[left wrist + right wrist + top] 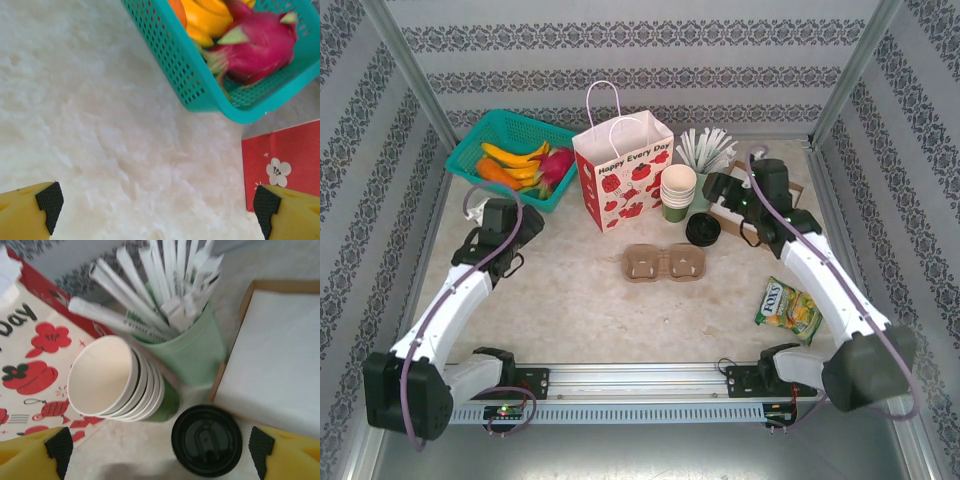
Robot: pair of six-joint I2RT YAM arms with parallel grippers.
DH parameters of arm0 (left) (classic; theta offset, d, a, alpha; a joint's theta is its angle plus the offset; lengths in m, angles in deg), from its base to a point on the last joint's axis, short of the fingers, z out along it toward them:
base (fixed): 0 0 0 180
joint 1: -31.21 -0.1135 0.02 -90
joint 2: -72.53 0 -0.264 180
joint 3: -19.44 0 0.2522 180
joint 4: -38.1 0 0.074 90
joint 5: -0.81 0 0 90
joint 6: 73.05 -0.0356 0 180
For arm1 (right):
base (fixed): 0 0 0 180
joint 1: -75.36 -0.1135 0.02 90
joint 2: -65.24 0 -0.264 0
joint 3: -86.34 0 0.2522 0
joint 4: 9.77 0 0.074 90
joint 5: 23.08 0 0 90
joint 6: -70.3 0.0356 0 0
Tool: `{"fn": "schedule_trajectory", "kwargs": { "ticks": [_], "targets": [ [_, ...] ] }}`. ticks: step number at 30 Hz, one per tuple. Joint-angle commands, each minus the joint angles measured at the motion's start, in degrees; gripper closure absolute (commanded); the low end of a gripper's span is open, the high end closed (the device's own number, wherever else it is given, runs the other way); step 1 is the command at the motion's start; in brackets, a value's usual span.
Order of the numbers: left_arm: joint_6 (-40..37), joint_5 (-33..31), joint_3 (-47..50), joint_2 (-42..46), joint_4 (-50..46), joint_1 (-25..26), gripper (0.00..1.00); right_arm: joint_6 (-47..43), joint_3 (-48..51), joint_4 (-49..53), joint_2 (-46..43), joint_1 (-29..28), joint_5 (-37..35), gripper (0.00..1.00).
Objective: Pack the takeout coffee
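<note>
your right gripper [160, 460] stands wide, with the black lid well below the gap, off toward the right finger. just ahead, the cup stack [115, 382] and straw cup [197, 352] stand before you; the bag [35, 340] crowds its left, the napkin box [280, 350] its right. below your left gripper [157, 212] the table [100, 125] is bare; the basket [200, 75] bars ahead-right, the bag right.

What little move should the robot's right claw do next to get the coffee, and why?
Probably ease the right claw towards the straws and the stack of white cups. The claw is open, the black lid lies on the table well below its fingers, and the white cups stand close beside it. The carrier tray is empty.
</note>
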Motion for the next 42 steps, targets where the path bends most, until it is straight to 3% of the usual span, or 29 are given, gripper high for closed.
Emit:
{"fn": "schedule_trajectory", "kwargs": {
  "ticks": [1, 8, 14, 19, 28, 34, 42],
  "targets": [
    [5.05, 2.06, -5.94, -4.81, -9.93, 2.74, 0.00, 4.22, -6.88, 8.97, 3.82, -3.20, -5.36, 0.08],
    [6.14, 9.13, -15.54, -16.94, -9.23, 4.04, 0.00, 4.28, -20.98, 18.56, 17.49, -5.87, -10.92, 0.24],
    [3.68, 14.31, -18.24, -21.59, -6.28, 4.07, 0.01, 2.56, -30.60, 25.33, 26.39, -6.90, -11.49, 0.36],
    [3.45, 15.82, -13.48, -19.91, 0.77, 4.07, 0.00, 2.55, -35.03, 27.88, 30.46, -6.90, -11.74, 0.49],
    [5.16, 22.31, -7.19, -18.21, 14.91, 4.05, 0.00, 0.54, -40.85, 30.35, 35.73, -6.90, -13.28, 0.63],
    [4.22, 22.28, -3.98, -17.25, 22.44, 4.09, 0.00, 0.18, -41.85, 30.37, 37.19, -6.75, -11.95, 0.67],
    [3.24, 21.18, -3.11, -16.40, 21.32, 3.97, 0.00, -0.26, -42.78, 30.69, 38.67, -6.67, -10.64, 0.75]
  ]
}}
